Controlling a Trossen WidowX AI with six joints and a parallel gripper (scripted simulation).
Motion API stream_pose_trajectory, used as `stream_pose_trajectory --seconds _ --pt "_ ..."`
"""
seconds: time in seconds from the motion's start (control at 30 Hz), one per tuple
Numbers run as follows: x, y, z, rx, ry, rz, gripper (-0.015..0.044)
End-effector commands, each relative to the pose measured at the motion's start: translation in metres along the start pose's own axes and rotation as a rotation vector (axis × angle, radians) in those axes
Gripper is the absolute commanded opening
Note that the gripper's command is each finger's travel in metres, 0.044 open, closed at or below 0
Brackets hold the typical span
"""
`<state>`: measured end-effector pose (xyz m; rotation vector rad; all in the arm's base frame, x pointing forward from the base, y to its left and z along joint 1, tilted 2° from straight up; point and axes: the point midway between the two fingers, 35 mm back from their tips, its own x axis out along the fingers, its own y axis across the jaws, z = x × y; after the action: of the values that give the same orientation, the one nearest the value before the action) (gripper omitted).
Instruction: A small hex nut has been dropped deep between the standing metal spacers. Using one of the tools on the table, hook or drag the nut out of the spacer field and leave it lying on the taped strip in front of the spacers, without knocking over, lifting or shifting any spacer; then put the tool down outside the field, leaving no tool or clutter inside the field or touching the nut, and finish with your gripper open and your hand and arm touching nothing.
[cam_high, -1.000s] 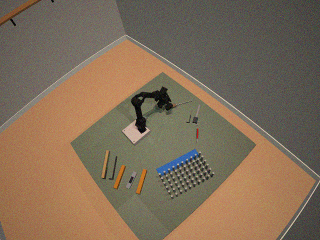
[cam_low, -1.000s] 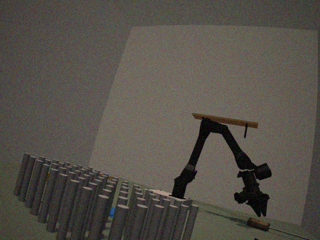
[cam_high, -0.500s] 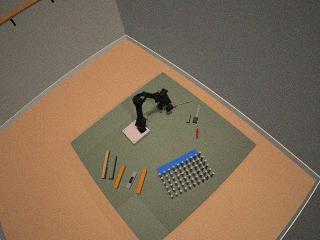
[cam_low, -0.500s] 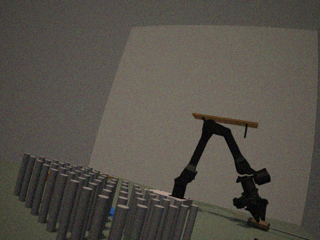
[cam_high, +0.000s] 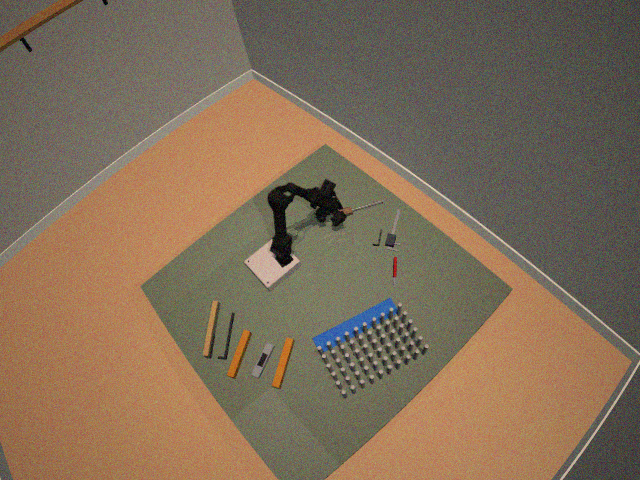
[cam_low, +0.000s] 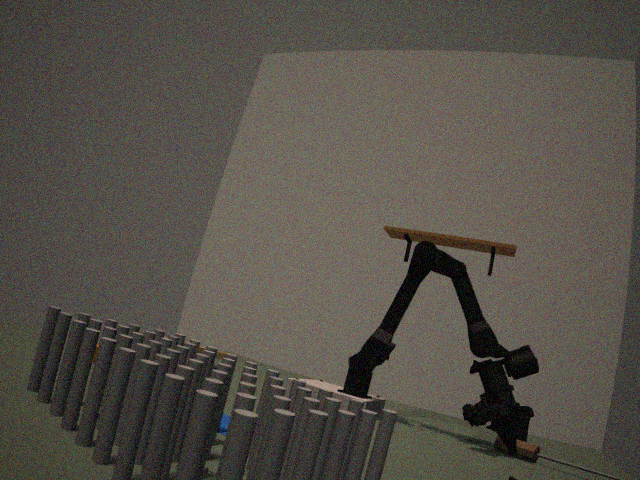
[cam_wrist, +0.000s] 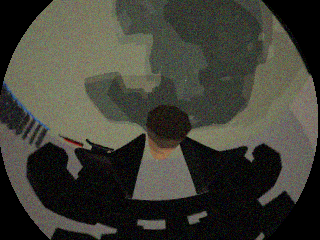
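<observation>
Arm (cam_high: 279, 217) (cam_low: 467, 297): reached to the far side of the mat in the top view, wrist bent down; it is my only arm.
Spacer field (cam_high: 344, 393) (cam_low: 196, 434) (cam_wrist: 14, 112): near and to the right of the fingers, well apart from them; visible spacers stand upright.
Taped strip (cam_high: 356, 321) (cam_low: 224, 424) (cam_wrist: 25, 108): blue, along the field's far-left edge, facing my arm's base.
Rod (cam_high: 367, 206) (cam_low: 573, 467): thin, runs right and slightly far from the handle, away from my fingers. I cannot resolve its tip.
Wooden handle (cam_high: 347, 211) (cam_low: 528, 450) (cam_wrist: 168, 125): between my fingertips, its long axis in line with the rod. The fingers flank its sides.
Gripper (cam_high: 341, 212) (cam_low: 512, 448) (cam_wrist: 162, 136): about half open, astride the handle; I judge a firm hold not yet made.
Nut: not discernible in any view; by the task, deep among the spacers, so near-right of the fingers.
Next move: I should close squarely across the handle before lifting. An off-centre pinch could let the rod swing and later strike a spacer.
</observation>
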<state>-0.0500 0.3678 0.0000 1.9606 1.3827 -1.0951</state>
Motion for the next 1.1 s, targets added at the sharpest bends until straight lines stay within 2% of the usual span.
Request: stream_pose_trajectory --seconds 0.0,0.23,0.4,1.07 --pt "0.001 0.0 0.001 0.004 0.003 0.002 0.0175" --pt "0.001 0.0 0.001 0.004 0.003 0.002 0.0128" --pt "-0.014 -0.004 -0.016 0.003 0.003 0.002 0.0" --pt "-0.13 -0.002 -0.091 0.001 0.001 0.001 0.0"
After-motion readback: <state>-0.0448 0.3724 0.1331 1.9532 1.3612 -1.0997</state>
